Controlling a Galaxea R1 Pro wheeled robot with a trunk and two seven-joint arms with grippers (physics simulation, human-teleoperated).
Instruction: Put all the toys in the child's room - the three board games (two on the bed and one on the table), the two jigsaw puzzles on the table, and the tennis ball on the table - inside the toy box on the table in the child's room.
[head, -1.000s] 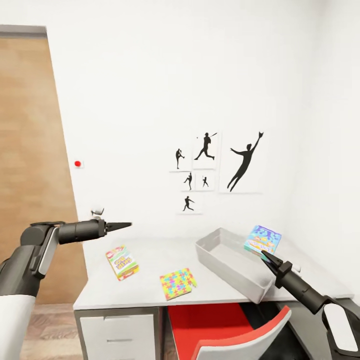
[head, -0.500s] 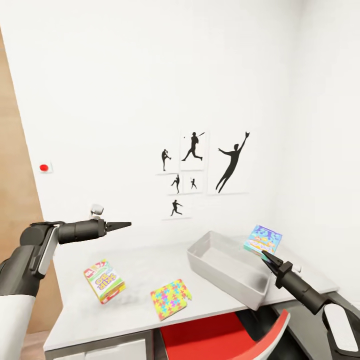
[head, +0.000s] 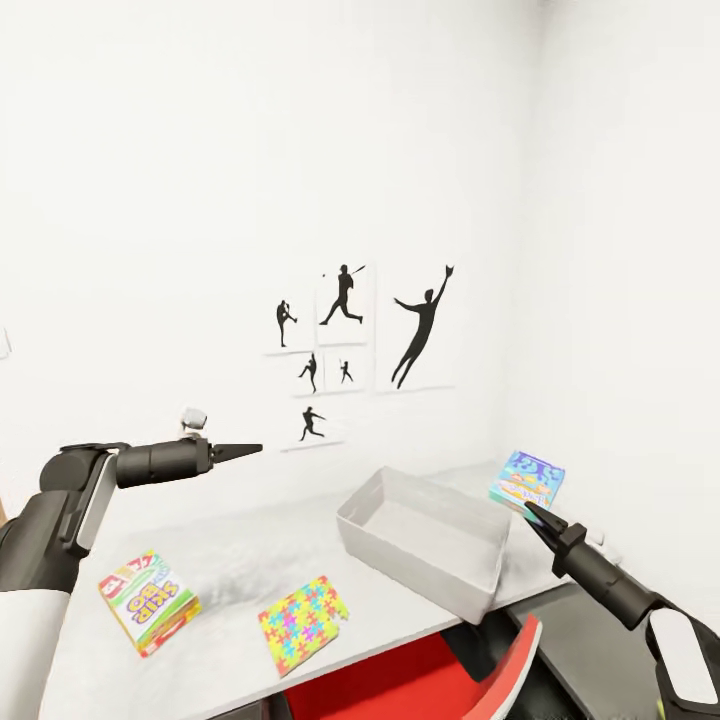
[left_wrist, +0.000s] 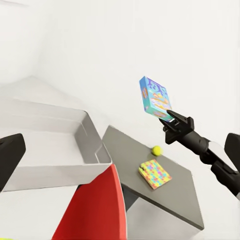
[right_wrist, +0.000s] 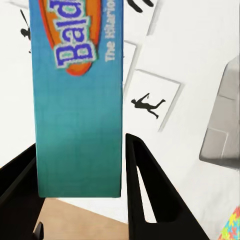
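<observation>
Head view has the right gripper (head: 537, 517) raised beside the toy box's (head: 420, 570) far end, its jaws clamped on the lower edge of the blue board game (head: 527, 479), a flat box with a cartoon cover and purple lettering. On the light grey desk (head: 240, 560) lie a yellow-red-green board game (head: 148, 600) and a multicoloured jigsaw puzzle (head: 301, 626). The left gripper (head: 238, 451) hovers empty, jaws wide open.

We face a plain white wall (head: 200, 150) meeting another white wall at a corner. Black sports-silhouette pictures (head: 345, 340) hang on it, above and beyond the left gripper's (head: 255, 449) tip. A red chair (head: 470, 670) sits below, tucked under the light grey desk wing (head: 230, 560).
</observation>
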